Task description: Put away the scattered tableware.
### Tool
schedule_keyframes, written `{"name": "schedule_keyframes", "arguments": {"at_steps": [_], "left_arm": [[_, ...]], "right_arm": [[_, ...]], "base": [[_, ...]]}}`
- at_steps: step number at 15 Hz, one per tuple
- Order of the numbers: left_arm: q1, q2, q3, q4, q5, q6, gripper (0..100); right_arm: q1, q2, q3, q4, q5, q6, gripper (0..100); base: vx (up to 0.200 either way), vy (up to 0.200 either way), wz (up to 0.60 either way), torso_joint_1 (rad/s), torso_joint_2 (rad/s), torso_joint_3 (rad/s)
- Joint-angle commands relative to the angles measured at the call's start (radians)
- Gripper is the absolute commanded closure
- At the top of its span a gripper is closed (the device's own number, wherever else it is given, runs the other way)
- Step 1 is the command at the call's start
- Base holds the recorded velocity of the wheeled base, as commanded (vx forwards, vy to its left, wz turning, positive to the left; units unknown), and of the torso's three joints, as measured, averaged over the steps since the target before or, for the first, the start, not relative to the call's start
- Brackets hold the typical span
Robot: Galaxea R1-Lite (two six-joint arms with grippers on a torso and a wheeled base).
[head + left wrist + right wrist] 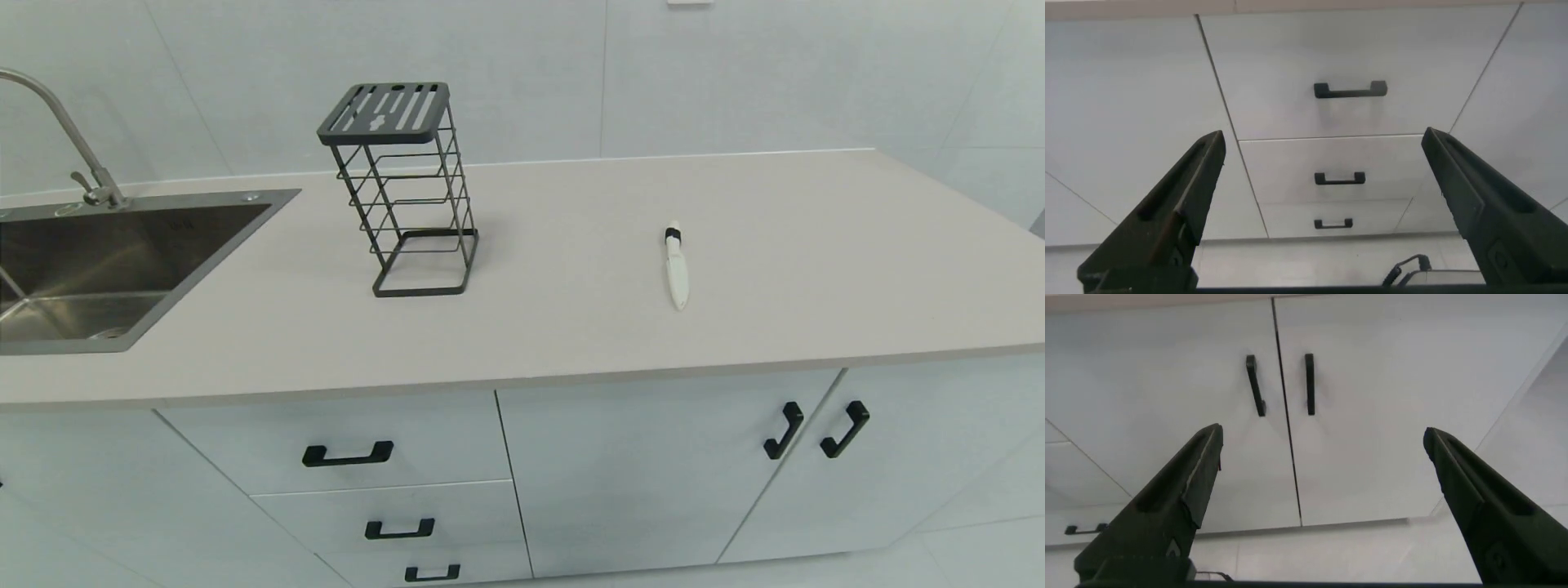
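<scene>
Left claw [1321,139] and right claw [1323,431] both hang spread apart before the cabinet fronts, while the white knife [675,265] lies flat on the worktop [571,335], right of the wire rack [404,188], probably light, stiff and slick, best pinched across its handle.

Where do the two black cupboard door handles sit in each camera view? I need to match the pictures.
Head view: door handles low on the right, under the counter.
Right wrist view: door handles straight ahead, between the fingers of the open right tool.
Left wrist view: faces the drawers instead.
Shared landmark: top drawer handle, in head and left wrist views.
</scene>
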Motion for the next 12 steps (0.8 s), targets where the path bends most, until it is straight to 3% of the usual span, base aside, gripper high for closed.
{"name": "schedule_keyframes", "arguments": {"at_steps": [1, 11, 12], "left_arm": [[0.000, 0.002, 0.000, 0.000, 0.001, -0.001, 0], [0.000, 0.002, 0.000, -0.002, 0.004, -0.015, 0], [0.000, 0.002, 0.000, -0.002, 0.004, -0.015, 0]], "right_arm": [[0.000, 0.001, 0.000, 0.000, 0.000, 0.002, 0], [0.000, 0.001, 0.000, 0.000, 0.000, 0.000, 0], [0.000, 0.001, 0.000, 0.000, 0.000, 0.000, 0]], "base": [[0.000, 0.000, 0.00, 0.383, -0.48, -0.246], [0.000, 0.000, 0.00, 0.290, -0.53, -0.253], [0.200, 0.000, 0.00, 0.295, -0.57, -0.281]]}}
